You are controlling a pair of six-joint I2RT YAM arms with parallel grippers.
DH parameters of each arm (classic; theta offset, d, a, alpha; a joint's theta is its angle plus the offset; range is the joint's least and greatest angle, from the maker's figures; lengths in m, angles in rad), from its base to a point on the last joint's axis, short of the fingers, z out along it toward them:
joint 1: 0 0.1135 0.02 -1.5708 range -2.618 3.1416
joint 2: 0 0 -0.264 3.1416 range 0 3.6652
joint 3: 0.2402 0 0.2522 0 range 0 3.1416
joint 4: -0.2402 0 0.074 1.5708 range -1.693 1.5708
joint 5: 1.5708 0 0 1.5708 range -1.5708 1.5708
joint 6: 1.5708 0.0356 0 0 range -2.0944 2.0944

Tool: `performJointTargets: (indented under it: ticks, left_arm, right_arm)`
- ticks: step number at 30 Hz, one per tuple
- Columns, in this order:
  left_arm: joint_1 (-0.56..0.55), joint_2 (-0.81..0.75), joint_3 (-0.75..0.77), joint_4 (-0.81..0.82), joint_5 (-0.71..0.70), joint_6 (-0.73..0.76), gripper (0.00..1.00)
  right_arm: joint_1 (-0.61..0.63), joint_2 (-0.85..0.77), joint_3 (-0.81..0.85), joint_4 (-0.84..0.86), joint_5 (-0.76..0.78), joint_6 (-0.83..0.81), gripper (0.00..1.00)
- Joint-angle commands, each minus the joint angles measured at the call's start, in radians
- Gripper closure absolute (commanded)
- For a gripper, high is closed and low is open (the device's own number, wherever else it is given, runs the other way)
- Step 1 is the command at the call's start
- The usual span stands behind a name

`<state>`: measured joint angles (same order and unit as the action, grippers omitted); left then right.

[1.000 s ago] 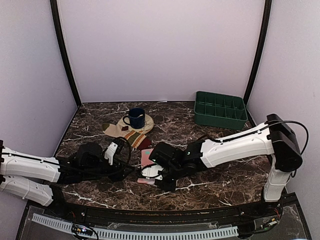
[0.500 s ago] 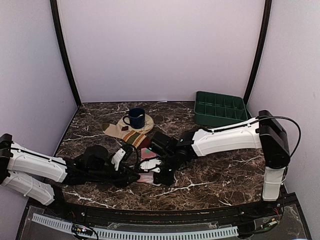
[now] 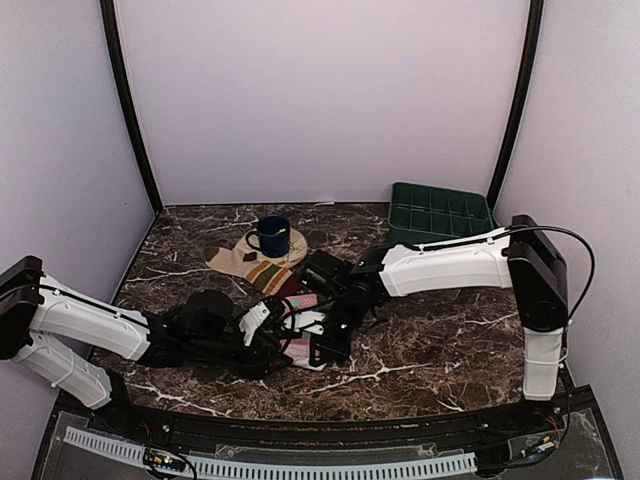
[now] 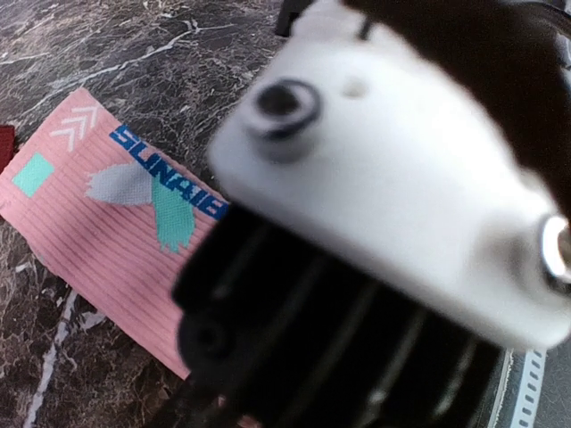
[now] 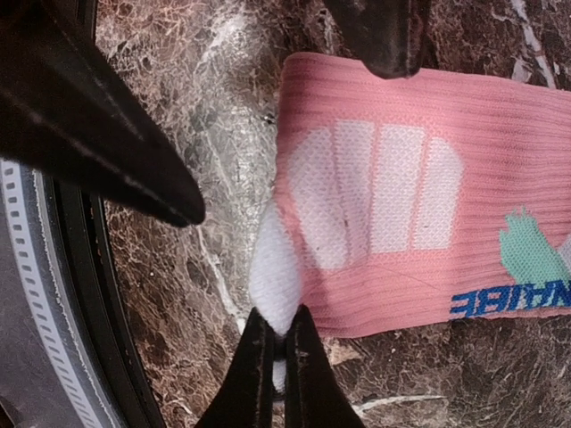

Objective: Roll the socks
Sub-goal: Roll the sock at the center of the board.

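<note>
Nearest the bases, the right gripper point(image 5: 272, 325) has its two fingers pressed together on the white tip at one corner of the pink sock point(image 5: 401, 241), and we read this as a pinch on the fabric. The sock lies flat on the marble table point(image 3: 450, 330) near its front edge, between the two arms, lettering up. The left gripper point(image 3: 268, 325) sits just beside it. In the right wrist view two dark fingers point(image 5: 98, 143), which we take to be the left gripper's, stand spread on either side of the sock's end and hold nothing. The left wrist view is largely blocked by the other arm's body. We judge the step in hand to be starting the roll at this end. To do it well, we advise lifting the pinched tip only slightly and turning it over onto the ribbed body. The spread fingers should press the fold down so the first turn is tight. The roll should run square to the sock's length, because a slanted first turn will cone. Farther back lies the striped sock point(image 3: 266, 273), not yet rolled, partly under a coaster point(image 3: 290, 247) bearing a blue mug point(image 3: 271, 236). At the far right stands a green tray point(image 3: 437, 243).
</note>
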<state>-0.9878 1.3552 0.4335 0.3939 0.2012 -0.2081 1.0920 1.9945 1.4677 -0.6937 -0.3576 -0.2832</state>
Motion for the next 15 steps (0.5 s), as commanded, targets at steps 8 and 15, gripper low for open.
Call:
performJointTargets:
  ticks: [8, 15]
  left_arm:
    - [-0.025, 0.024, 0.037, 0.060, 0.027, 0.116, 0.46]
    - [-0.032, 0.073, 0.067, 0.077, 0.049, 0.141, 0.47]
  right_arm:
    - [-0.047, 0.061, 0.106, -0.064, -0.133, -0.027, 1.00]
    - [-0.055, 0.128, 0.192, -0.144, -0.182, -0.043, 1.00]
